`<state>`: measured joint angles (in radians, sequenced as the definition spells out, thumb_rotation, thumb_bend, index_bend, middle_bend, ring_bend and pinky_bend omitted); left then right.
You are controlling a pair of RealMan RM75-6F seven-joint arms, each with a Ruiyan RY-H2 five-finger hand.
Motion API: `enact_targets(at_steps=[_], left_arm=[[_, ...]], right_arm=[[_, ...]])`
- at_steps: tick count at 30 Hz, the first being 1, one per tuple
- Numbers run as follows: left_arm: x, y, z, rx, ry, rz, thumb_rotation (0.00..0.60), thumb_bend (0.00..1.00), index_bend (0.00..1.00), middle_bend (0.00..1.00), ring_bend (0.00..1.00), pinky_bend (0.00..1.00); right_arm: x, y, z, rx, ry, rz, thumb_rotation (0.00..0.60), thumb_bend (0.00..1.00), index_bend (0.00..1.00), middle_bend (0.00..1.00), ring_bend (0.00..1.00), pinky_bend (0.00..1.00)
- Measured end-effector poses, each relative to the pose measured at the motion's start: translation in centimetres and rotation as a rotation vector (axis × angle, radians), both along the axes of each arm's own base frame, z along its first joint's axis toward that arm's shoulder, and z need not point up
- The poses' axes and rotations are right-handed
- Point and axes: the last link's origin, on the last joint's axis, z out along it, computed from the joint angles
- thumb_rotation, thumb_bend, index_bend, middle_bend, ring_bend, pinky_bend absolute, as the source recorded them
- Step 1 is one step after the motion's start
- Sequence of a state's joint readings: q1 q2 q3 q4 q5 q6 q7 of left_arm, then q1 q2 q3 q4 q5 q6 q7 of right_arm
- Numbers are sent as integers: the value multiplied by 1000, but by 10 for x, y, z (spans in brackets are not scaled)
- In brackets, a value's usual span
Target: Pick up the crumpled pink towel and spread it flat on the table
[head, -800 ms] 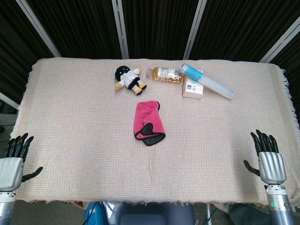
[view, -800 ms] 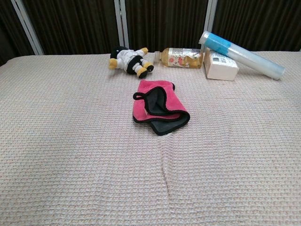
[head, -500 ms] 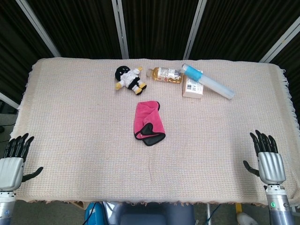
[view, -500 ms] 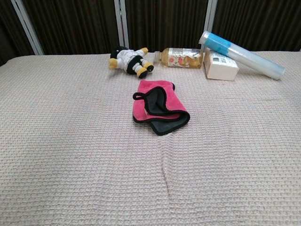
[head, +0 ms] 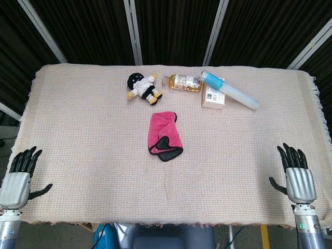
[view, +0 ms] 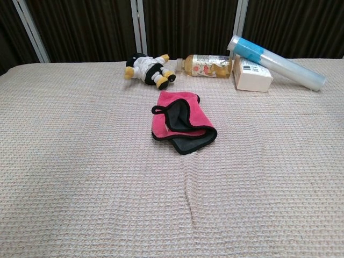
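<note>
Both hands wide, empty: left hand (head: 18, 182), right hand (head: 297, 179). Pink towel (head: 163, 136) probably best pinched at its black-edged near fold.

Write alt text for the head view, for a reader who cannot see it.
A crumpled pink towel with black edging lies mid-table on a beige woven cloth, untouched. The left hand and right hand wait open at the near corners; a plush toy, bottle, box and tube line the far side.
</note>
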<state>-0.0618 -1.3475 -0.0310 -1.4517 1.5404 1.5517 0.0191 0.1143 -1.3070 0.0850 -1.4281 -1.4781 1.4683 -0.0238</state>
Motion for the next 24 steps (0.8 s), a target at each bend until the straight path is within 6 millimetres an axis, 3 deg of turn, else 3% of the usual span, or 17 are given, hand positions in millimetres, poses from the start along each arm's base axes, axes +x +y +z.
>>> enact_targets(at_steps=[6, 10, 14, 24], left_arm=[[14, 12, -4, 0, -23, -36, 600, 105, 132, 0, 0, 0], [34, 28, -11, -19, -61, -66, 600, 179, 170, 1, 0, 0], [66, 55, -17, -22, -83, -121, 600, 250, 238, 32, 0, 0], [147, 116, -50, -69, -18, -234, 600, 277, 320, 65, 0, 0]], right_arm=[[0, -1, 0, -1, -8, -3, 600, 234, 0, 0, 0, 0], [1, -4, -1, 1, -15, -8, 600, 235, 0, 0, 0, 0], [0, -6, -1, 2, -25, -17, 600, 234, 0, 0, 0, 0], [-6, -13, 2, -3, -56, -53, 600, 234, 0, 0, 0, 0]])
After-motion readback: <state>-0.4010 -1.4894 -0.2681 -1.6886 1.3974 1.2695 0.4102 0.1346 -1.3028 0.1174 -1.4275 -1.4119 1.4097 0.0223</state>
